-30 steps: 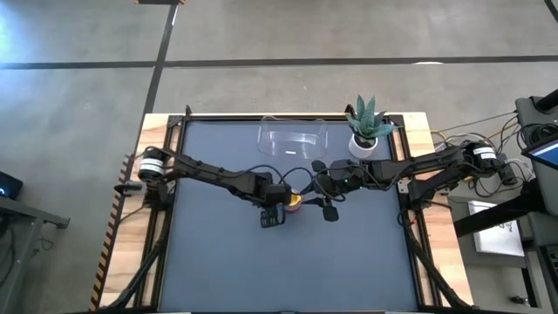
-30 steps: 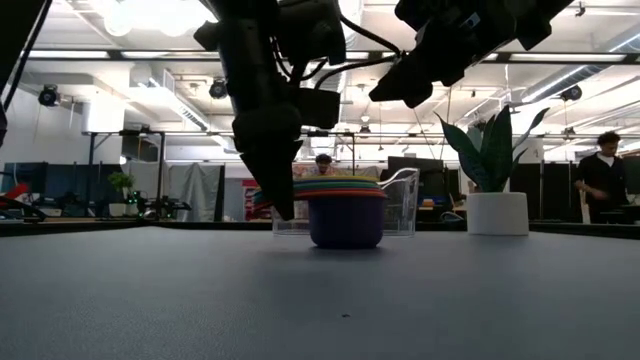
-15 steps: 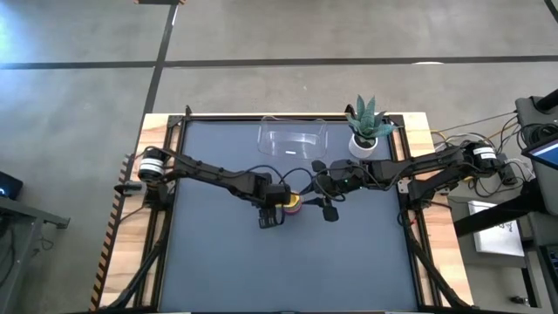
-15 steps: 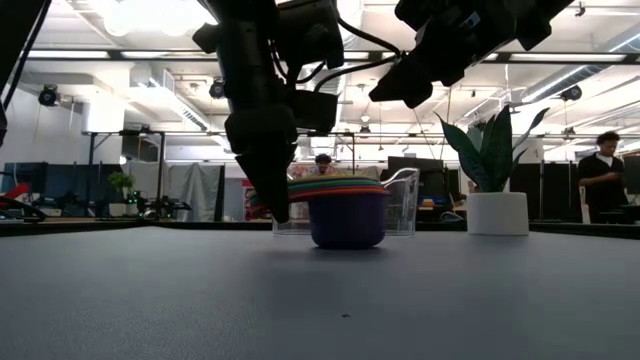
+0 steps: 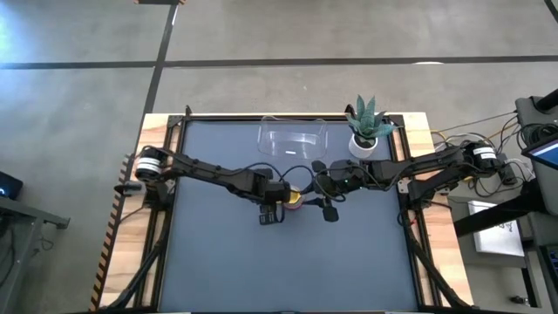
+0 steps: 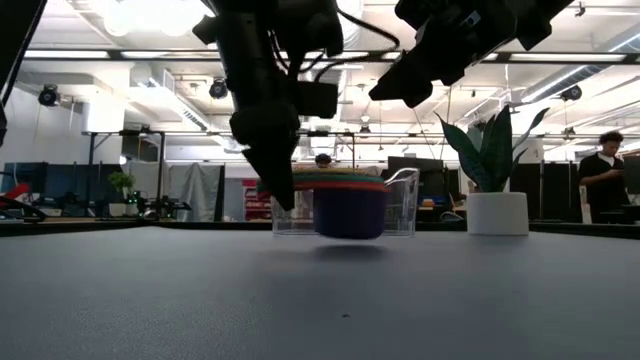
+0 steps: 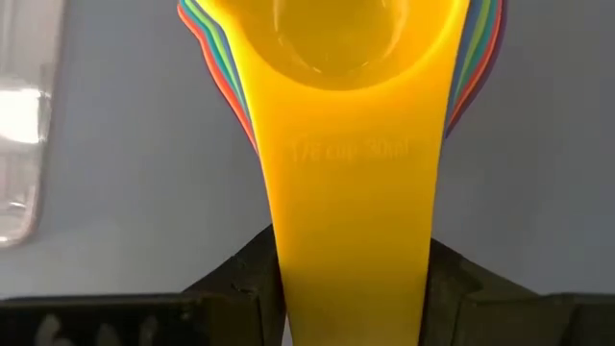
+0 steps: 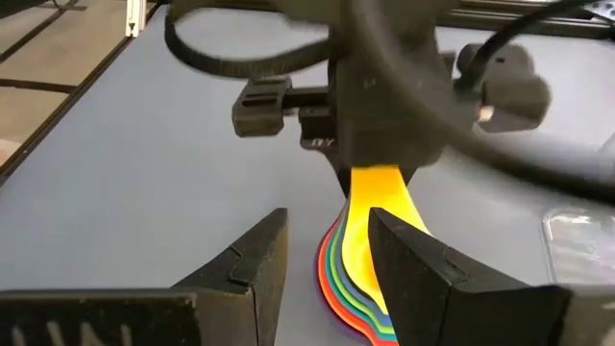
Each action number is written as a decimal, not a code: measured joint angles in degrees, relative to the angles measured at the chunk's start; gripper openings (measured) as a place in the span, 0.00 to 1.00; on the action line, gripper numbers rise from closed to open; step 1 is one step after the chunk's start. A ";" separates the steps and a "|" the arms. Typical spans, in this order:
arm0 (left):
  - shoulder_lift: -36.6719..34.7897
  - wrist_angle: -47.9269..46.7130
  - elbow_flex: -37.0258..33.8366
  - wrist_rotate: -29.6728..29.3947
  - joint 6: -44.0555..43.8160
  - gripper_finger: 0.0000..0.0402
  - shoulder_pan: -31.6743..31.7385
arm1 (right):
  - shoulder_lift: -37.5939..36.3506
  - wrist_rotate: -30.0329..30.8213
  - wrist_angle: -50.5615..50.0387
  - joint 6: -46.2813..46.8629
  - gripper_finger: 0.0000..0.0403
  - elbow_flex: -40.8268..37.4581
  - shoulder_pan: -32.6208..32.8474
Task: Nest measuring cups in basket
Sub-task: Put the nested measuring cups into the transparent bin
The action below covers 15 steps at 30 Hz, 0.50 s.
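Observation:
The measuring cups (image 5: pixel 296 201) sit nested in one stack, the yellow cup (image 7: pixel 351 38) innermost and a purple bowl (image 6: pixel 349 211) outermost. My left gripper (image 5: pixel 277 204) is shut on the stacked handles and stands on the stack's left side. The stack hangs just above the table in the low view. My right gripper (image 5: pixel 326 194) hovers open, higher up and to the right of the stack, touching nothing. Its fingers (image 8: pixel 252 261) frame the fanned handles (image 8: pixel 357 279) from afar. The clear basket (image 5: pixel 292 138) stands at the far edge. My left gripper pinches the bundle of stacked handles (image 7: pixel 351 240) between its two fingers (image 7: pixel 248 281), one on each long edge, with the yellow handle on top. The fingers slant down from the table's left and lie along the handles. The stack is lifted clear of the table, its bowls about level.
A white pot with a spiky green plant (image 5: pixel 366 127) stands at the far right, beside the basket (image 6: pixel 400 200). The near half of the dark table (image 5: pixel 288 270) holds nothing else. People stand in the room behind (image 6: pixel 603 175).
My left gripper has risen a little after closing on the handles. The stack of cups, which rested on the table a second ago, now hangs just clear of it.

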 joint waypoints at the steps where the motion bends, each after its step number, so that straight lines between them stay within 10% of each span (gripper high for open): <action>1: -0.34 0.06 -0.01 -0.01 0.16 0.31 0.02 | 0.00 0.00 0.02 0.00 0.34 0.00 0.00; 15: -5.70 -1.41 -0.12 -0.02 3.56 0.31 1.64 | -2.17 0.10 -1.29 0.41 0.34 0.50 0.00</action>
